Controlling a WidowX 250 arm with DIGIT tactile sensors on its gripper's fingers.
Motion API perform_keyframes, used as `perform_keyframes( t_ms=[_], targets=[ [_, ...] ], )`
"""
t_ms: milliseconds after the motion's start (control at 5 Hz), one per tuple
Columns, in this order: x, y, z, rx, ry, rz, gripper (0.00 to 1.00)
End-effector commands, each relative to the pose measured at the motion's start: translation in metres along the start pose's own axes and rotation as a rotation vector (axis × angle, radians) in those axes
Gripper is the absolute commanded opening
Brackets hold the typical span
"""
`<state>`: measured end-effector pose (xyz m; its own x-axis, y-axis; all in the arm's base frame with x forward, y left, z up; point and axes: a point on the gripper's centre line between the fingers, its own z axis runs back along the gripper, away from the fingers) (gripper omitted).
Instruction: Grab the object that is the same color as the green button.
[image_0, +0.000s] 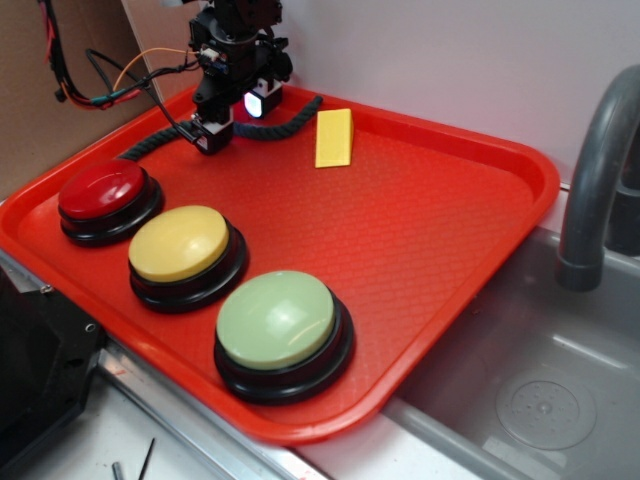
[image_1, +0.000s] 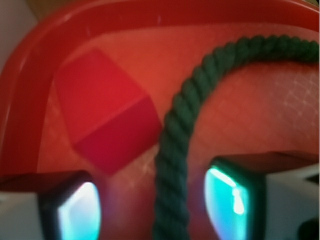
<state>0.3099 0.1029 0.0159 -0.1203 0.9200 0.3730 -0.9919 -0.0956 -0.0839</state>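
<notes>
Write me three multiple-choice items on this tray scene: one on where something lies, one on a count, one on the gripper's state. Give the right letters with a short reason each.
1. Where does the yellow block lie?
A. Between the red and yellow buttons
B. Near the tray's far rim, beside the rope's end
C. In the sink

2. How many domed buttons stand on the red tray?
A. Two
B. Three
C. Four

3. How does the gripper stand to the green rope?
A. Open, one finger on each side of the rope
B. Shut on the small red block
C. Shut above the green button

Answers:
1 B: the exterior view shows it up by the far rim.
2 B: the red button, the yellow button and the green button.
3 A: the wrist view shows the rope running between the spread fingers.
</notes>
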Motion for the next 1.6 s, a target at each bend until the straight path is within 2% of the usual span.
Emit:
perform_keyframes(
  t_ms=[0, 400, 800, 1000, 1200, 1400],
  targets=[
    [0.011, 0.008, 0.013, -0.056, 0.008, 0.010, 0.00],
    [0.009, 0.004, 0.025, -0.080, 0.014, -0.124, 0.00],
    [0.001, -0.003, 0.079, -0.115, 0.209, -0.568, 0.00],
    [-0.005, 0.001, 0.117, -0.122, 0.276, -0.806, 0.00],
    [-0.015, 0.008, 0.151, -0.138, 0.307, -1.005, 0.00],
    [-0.019, 0.018, 0.180, -0.206, 0.337, -1.160, 0.00]
  ],
)
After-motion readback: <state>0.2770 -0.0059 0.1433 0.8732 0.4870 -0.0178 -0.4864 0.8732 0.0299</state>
